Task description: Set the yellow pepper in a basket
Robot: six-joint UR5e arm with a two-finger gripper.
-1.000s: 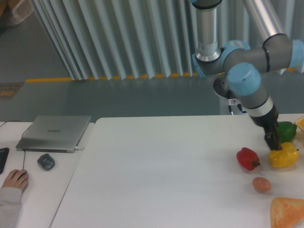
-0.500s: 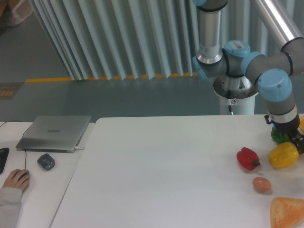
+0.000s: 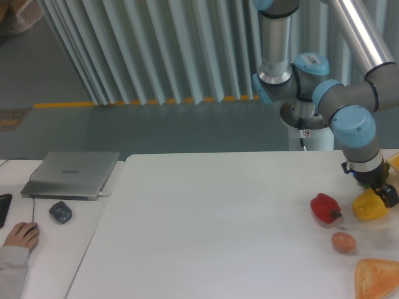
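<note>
Grasping step: your gripper (image 3: 381,190) sits at the top of the yellow pepper (image 3: 369,206), which lies on the tabletop (image 3: 206,218) beside the red pepper (image 3: 325,208). Jaws are wide open. No basket is visible; confirm grip before lifting.

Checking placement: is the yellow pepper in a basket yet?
No, the yellow pepper sits on the white table beside the red pepper.
</note>
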